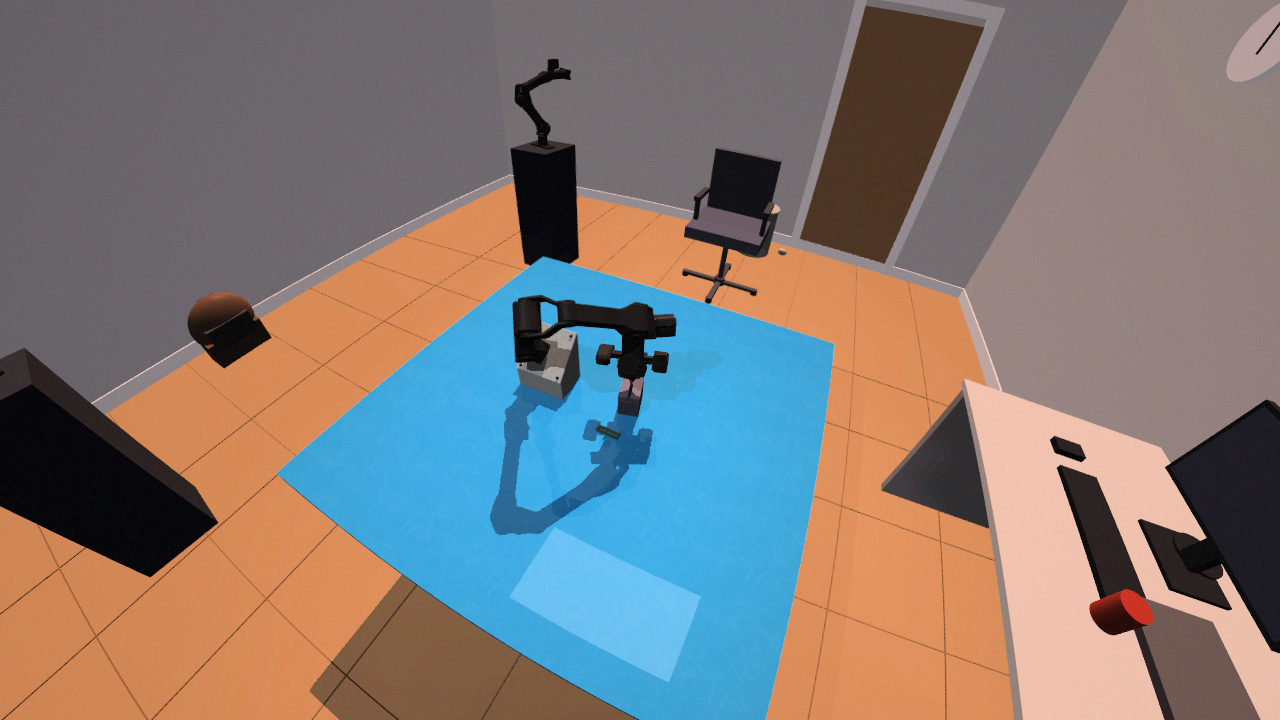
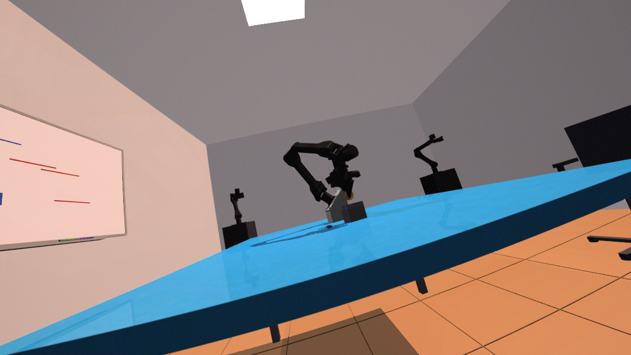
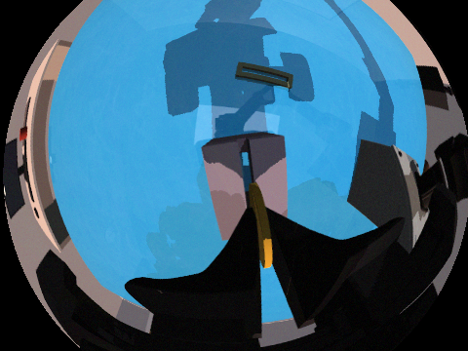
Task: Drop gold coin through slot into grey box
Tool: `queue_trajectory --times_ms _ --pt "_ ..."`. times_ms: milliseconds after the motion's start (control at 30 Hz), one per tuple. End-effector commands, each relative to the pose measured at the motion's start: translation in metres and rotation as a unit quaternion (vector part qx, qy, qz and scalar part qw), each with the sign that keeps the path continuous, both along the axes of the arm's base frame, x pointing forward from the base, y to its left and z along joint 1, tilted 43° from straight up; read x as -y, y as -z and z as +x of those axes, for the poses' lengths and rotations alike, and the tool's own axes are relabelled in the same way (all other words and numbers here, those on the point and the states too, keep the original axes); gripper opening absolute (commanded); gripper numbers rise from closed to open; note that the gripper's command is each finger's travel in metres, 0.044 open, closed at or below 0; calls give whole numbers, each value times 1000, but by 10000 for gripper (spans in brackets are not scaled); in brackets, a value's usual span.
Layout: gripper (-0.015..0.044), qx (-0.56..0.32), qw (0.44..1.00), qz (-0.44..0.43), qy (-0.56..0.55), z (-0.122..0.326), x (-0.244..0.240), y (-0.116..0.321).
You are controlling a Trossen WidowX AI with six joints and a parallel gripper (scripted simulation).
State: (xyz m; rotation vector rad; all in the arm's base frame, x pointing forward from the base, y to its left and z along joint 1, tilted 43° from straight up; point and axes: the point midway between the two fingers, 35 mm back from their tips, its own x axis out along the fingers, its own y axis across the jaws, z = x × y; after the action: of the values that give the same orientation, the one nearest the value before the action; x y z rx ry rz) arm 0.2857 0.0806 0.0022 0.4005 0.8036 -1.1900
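In the top view, we take the grey box as our landmark, standing on the blue table. Our gripper points down at its lid, and we cannot make out the coin from up here. The dark-green holder lies near the box, apart from it, within the shadow of our arm. On the other side of the box from the desk stands the pale base block under the arm.

In the exterior view, we see the gold coin at our fingertips, above the box and partly covered by the gripper. Whether its lower edge touches the lid, we cannot tell. The holder is a small dark shape near the foot of the box, and the base block shows behind the box.

In the wrist view, we have the coin pinched between both fingers, nearly edge-on to us. Its far end reaches over the box, close to the line of the slot, though it looks slightly turned from that line. Beyond the box lies the holder, its groove empty; the base block stands to the right of the box in this view.
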Motion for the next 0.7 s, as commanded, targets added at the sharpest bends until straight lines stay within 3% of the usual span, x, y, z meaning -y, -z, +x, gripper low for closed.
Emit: queue_trajectory --times_ms 0,667 --pt "0 -4 1000 -3 -4 0 1 3" --pt "0 -3 1000 -3 -3 1 6 7"
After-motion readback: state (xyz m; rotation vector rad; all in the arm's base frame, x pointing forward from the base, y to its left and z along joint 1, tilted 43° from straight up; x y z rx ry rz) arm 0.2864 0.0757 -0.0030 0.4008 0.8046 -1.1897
